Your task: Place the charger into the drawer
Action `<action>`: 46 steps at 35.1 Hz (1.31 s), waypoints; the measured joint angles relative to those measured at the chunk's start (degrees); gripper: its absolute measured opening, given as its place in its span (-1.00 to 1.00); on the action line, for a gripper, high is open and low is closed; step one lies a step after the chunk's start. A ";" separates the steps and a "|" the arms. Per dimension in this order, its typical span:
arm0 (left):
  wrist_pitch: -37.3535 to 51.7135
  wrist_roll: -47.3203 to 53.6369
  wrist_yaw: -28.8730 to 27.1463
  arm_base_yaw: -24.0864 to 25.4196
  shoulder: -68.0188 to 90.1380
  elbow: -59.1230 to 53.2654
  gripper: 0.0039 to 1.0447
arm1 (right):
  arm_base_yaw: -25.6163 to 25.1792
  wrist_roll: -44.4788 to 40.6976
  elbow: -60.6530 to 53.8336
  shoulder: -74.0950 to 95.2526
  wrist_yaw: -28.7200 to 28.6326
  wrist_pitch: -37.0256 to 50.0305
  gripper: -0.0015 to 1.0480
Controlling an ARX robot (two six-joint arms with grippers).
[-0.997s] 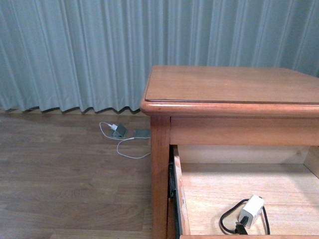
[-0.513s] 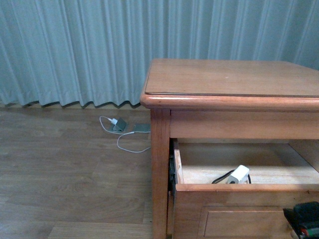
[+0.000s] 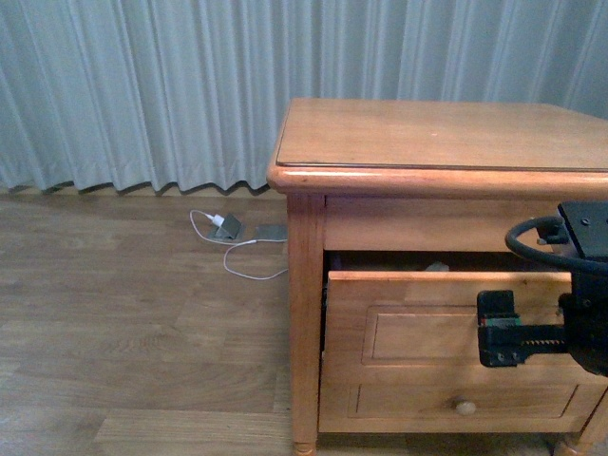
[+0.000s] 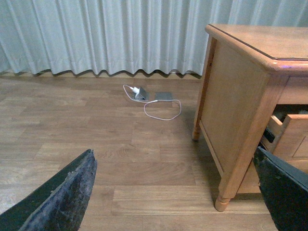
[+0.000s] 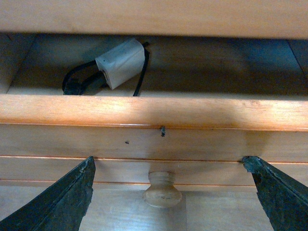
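Tool tips of the right tool stand wide apart and hold nothing, one at either side of the pale round knob, which sits between them without touching. From the front, this tool hangs just before the drawer face, at about 3 o'clock of the panel. The drawer stands partly open beneath the top of the nightstand. Inside it lies the charger, at about 11 o'clock from the knob, its black cable bunched at one end.

The charger looks light, hard and smooth, so it should not need further handling. The drawer is stiff wood on slides; I judge the knob the best place to take hold, or the flat front to press.

The left tool is also spread wide and empty, over the wooden floor, with a white plug and grey devices at about 12 o'clock.
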 joint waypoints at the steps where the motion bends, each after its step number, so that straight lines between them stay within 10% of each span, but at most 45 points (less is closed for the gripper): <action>1: 0.00 0.00 0.00 0.00 0.00 0.00 0.88 | 0.07 0.09 0.83 0.79 0.15 0.37 0.83; 30: 0.00 -0.02 0.00 0.00 0.00 0.00 0.88 | -0.42 2.01 2.56 1.05 -0.17 5.75 0.83; 46: 0.00 0.00 0.00 0.00 0.00 0.00 0.88 | -6.75 6.08 -20.74 -48.78 -10.29 -21.16 0.83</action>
